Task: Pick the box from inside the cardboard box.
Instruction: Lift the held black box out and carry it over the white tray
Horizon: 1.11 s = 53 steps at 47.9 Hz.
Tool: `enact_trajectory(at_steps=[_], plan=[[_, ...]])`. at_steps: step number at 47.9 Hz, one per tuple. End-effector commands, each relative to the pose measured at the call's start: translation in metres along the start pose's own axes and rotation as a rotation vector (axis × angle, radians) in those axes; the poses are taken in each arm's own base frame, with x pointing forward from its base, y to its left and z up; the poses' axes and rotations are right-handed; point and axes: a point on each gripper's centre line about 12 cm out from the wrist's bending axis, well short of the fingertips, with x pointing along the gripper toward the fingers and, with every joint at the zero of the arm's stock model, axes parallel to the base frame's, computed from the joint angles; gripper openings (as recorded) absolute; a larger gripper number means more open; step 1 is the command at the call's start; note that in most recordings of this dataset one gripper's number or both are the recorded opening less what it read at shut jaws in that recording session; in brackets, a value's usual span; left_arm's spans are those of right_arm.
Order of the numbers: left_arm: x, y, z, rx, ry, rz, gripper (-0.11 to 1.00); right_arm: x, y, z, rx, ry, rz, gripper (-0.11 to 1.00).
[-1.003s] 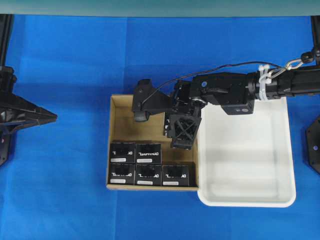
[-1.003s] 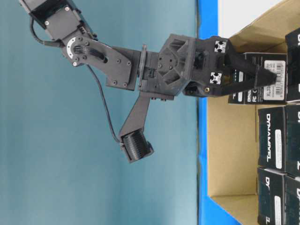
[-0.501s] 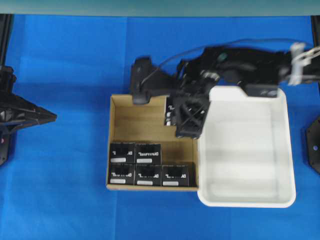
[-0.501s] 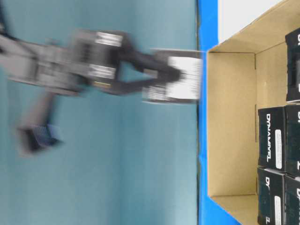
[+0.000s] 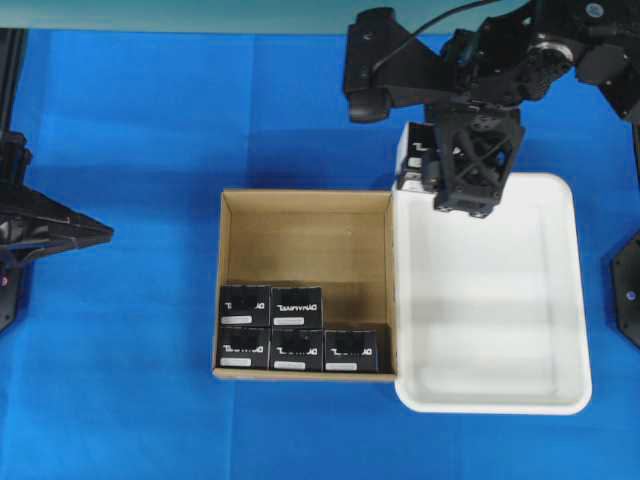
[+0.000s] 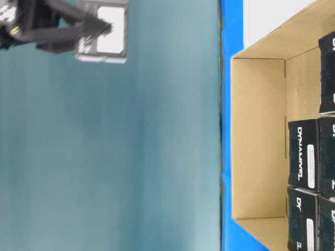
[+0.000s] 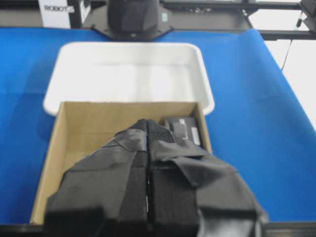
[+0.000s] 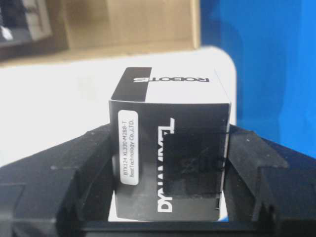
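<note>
Right gripper (image 5: pixel 440 165) clamped on the box (image 8: pixel 170 158), pincer roughly half spread with one finger flat against each side wall. Carried high above the far corner of the white tray (image 5: pixel 560 300), clear of the cardboard box (image 5: pixel 305 235); in the table-level view, well up off the blue cloth (image 5: pixel 130 130). Lifting done, by the look of it. Five more black boxes (image 5: pixel 296 305) left packed along the near wall of the brown carton, two in one row and three in the row nearest the wall. Left gripper (image 7: pixel 148 197) pressed fully together with nothing in it, parked off at the left side of the table, well clear of the carton. Probably light for its bulk: a small printed carton, stiff at the edges and corners, likely softer across the broad faces, so apt to dent under a hard squeeze. Smooth printed card, perhaps a little slick against the finger pads (image 8: pixel 74 182), though the flat parallel sides give a square, steady seat. Best taken as here: across the two narrow side walls, about mid-height, label face towards the wrist camera, pressure spread over the pads, not on a corner. Contents hidden, so no rough setting down advisable.
</note>
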Motion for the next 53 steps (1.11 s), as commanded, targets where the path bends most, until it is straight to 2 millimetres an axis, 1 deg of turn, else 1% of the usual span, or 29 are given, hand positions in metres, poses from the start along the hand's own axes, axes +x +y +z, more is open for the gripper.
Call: enact_trajectory(at_steps=[1,10,13,18,26,36,47,53], plan=[[0.0,0.0,0.013,0.001,-0.031,0.0,-0.07,0.006,-0.002,-0.006,-0.019,-0.004,-0.012,0.62],[0.0,-0.001,0.017,0.002,-0.041,-0.004,-0.07,0.04,-0.005,-0.03,-0.063,0.057,-0.001,0.62],[0.0,-0.001,0.018,0.002,-0.043,-0.002,-0.07,0.056,-0.004,-0.038,-0.074,0.071,0.002,0.62],[0.0,-0.001,0.018,0.002,-0.043,-0.004,-0.07,0.079,-0.004,-0.047,-0.084,0.058,-0.004,0.62],[-0.001,-0.001,0.018,0.0,-0.044,-0.005,-0.07,0.107,-0.004,-0.06,-0.1,0.044,-0.015,0.62],[0.0,-0.002,0.018,0.002,-0.043,-0.007,-0.07,0.137,-0.003,-0.07,-0.102,0.053,-0.014,0.62],[0.0,-0.002,0.018,0.002,-0.041,-0.007,-0.07,0.165,-0.007,-0.068,-0.096,0.035,-0.025,0.62],[0.0,-0.002,0.018,0.002,-0.041,-0.007,-0.07,0.176,-0.009,-0.067,-0.093,0.05,-0.023,0.62]])
